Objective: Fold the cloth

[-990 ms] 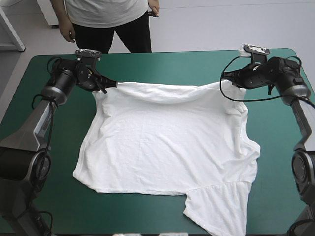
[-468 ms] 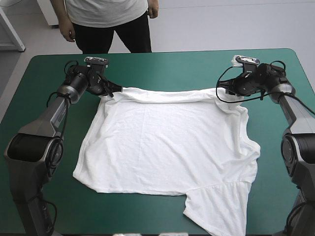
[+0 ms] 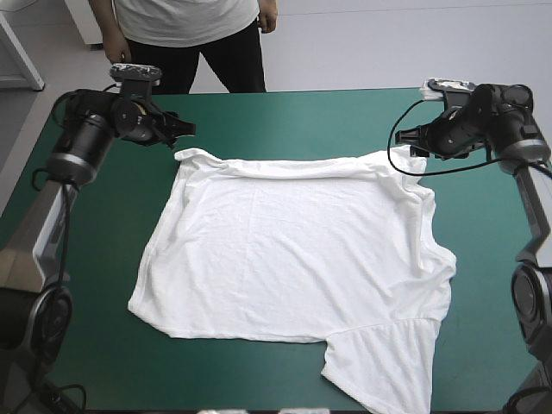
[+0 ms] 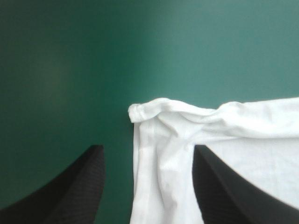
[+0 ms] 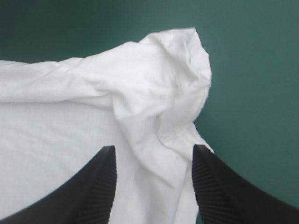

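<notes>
The white T-shirt lies spread flat on the teal-green cover, with one sleeve reaching toward the front edge on the right. My left gripper hovers open just beyond the shirt's far left corner. In the left wrist view that rumpled corner lies ahead of the open left gripper, loose on the cover. My right gripper is open just beyond the far right corner. In the right wrist view the bunched corner lies ahead of the open right gripper, and nothing is pinched.
Bare teal-green cover runs in a band between the shirt and the table's far edge. More cover shows to the left and right of the shirt. The right sleeve lies close to the front edge.
Both grippers have opened and let go of the shirt's far corners. They have drawn outward, the left one also up, and the shirt's far edge now lies slack on the cover.
</notes>
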